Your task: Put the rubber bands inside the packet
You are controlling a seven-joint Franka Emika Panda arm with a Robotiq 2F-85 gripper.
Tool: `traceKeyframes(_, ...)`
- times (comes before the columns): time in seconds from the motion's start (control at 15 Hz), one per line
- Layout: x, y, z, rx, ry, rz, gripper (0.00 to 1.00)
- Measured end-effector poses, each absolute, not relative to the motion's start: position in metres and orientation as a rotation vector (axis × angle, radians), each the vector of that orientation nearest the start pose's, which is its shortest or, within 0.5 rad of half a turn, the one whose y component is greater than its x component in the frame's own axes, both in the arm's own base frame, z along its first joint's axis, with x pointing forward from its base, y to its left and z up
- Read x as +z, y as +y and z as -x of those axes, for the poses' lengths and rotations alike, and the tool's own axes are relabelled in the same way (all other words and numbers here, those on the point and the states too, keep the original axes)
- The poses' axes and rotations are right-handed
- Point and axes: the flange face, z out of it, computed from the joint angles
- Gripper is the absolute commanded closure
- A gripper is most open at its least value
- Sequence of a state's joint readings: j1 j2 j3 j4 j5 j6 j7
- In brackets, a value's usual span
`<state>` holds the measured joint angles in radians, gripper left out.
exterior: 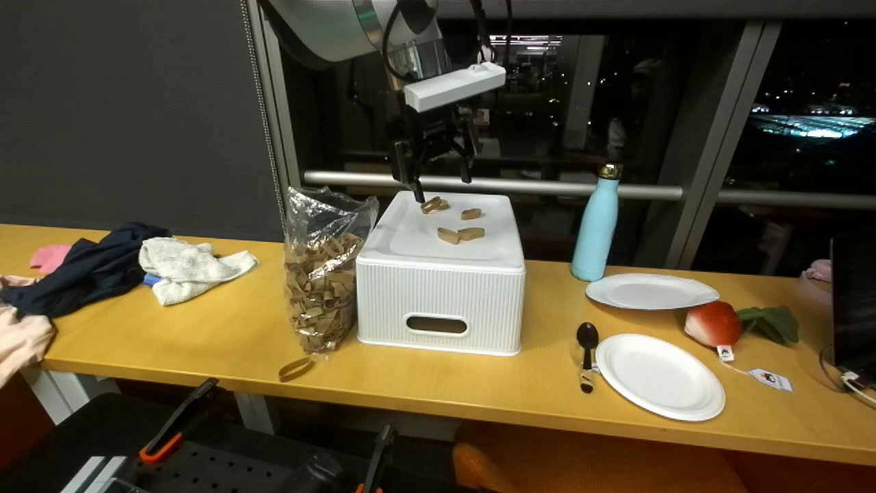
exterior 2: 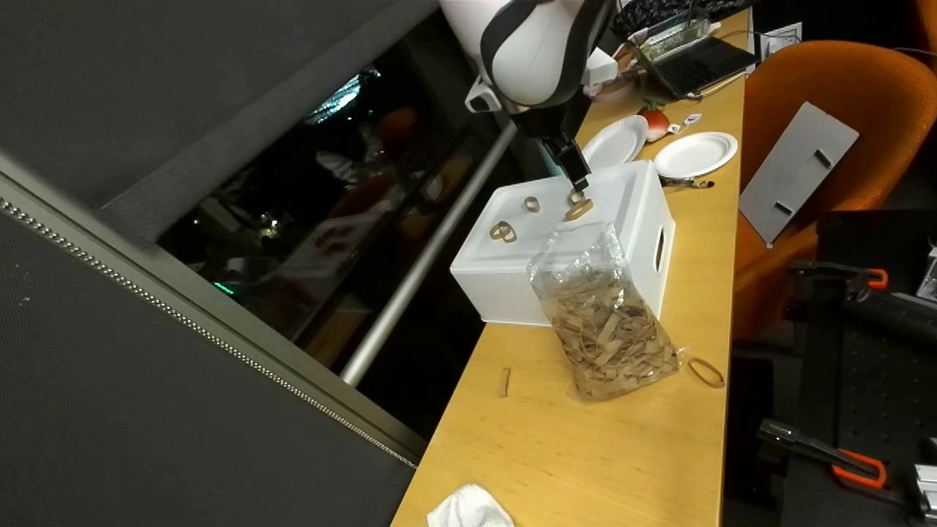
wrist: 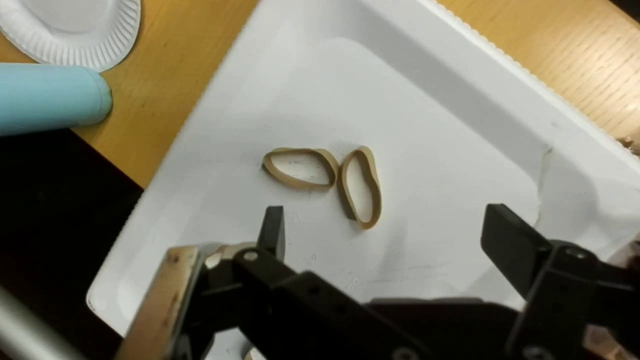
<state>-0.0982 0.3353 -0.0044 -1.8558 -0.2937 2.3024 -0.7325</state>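
A robot's claw [wrist: 389,231] hangs over a white box [exterior: 441,291] that stands on a wooden table [exterior: 205,335]. It is spread wide, with nothing gripped. On top of the box lie tan rubber bands [exterior: 470,234]; about five can be counted in both exterior views, in small clusters, some touching or overlapping. The wrist view shows two of them touching each other, just ahead of the claw.

The clear plastic packet [exterior: 311,219] stands roughly upright just beside the box, its lower part filled with many similar bands [exterior 2: 604,337], its crumpled top rising above them. One loose band [exterior: 294,374] lies on the table by the packet's foot, near the edge.

By the look of it, the job is unfinished: the bands on the box are all outside the packet, and none is in hand. How many of those inside count toward the job cannot be told. What seems left is to grasp the ones on the box, carry them across and release them into the packet; how far its mouth opens is hard to make out. Whether the loose band belongs to the job is unclear.
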Motion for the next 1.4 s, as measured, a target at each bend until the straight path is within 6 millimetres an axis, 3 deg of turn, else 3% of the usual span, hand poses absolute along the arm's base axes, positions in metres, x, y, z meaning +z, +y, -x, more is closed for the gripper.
traceKeyframes(0.4,0.323,-0.091,-0.64,-0.042,-1.216,3.087,0.0)
traceKeyframes(0.8,0.305,-0.115,-0.642,-0.029,-1.115,3.088,0.0)
traceKeyframes(1.4,0.282,-0.131,-0.667,-0.045,-1.055,3.091,0.0)
